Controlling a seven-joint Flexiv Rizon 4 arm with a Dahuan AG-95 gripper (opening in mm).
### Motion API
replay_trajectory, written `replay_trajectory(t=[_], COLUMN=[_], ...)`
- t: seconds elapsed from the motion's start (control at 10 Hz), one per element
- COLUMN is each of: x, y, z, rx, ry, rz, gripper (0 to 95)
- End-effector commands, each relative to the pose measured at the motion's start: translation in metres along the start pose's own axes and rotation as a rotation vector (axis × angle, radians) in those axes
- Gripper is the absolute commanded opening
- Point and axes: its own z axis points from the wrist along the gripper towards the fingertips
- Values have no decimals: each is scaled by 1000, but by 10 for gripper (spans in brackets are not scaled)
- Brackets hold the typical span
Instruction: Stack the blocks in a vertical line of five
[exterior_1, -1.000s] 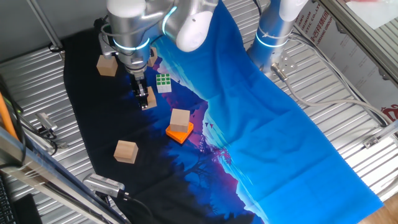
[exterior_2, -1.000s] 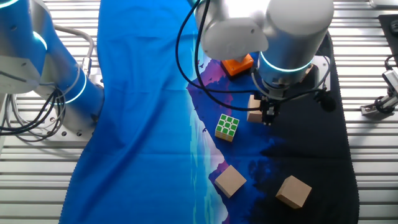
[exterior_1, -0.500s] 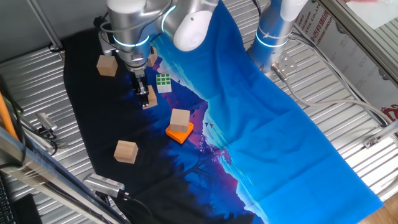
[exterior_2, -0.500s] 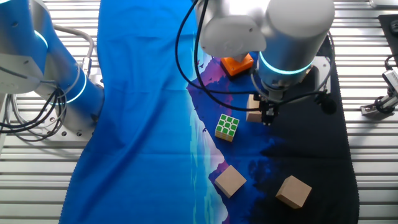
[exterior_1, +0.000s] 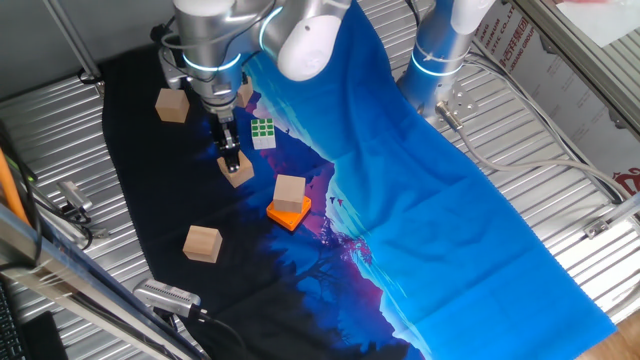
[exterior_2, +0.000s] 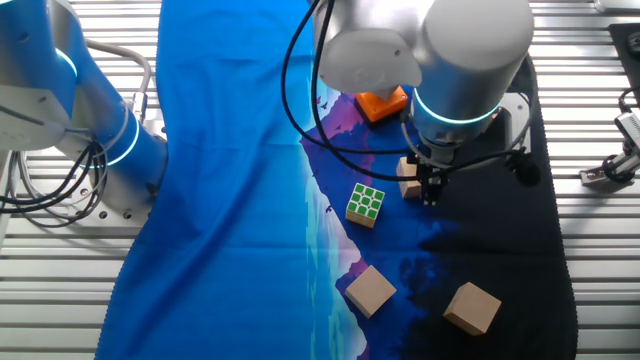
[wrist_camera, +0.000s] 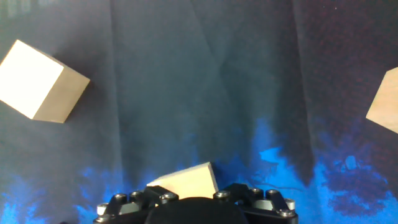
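While the gripper (exterior_1: 231, 160) is at a wooden block (exterior_1: 239, 171) (grip cannot be told), the green-and-white cube (exterior_1: 263, 132) sits just beside it.

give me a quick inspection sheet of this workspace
surface: dark and blue printed cloth over a ribbed metal table
job's things: tan blocks lie scattered singly, no stack; one sits on the orange square, one is at the jaws, others lie apart
clutter: green-and-white puzzle cube
grippers: gripper low at a block; grip cannot be told
cables: black cables loop off the arm
surroundings: second arm base stands on the table
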Motion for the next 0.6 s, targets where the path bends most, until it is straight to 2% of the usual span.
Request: replay_trajectory(t=[0.1,0.4,0.6], x=[-1,0,2], y=[-5,-35,-51], z=[-2,-21,-34], rx=[-3,11,13], ry=[4,9,10], rz=[-42,-148,-141], gripper=[570,570,570])
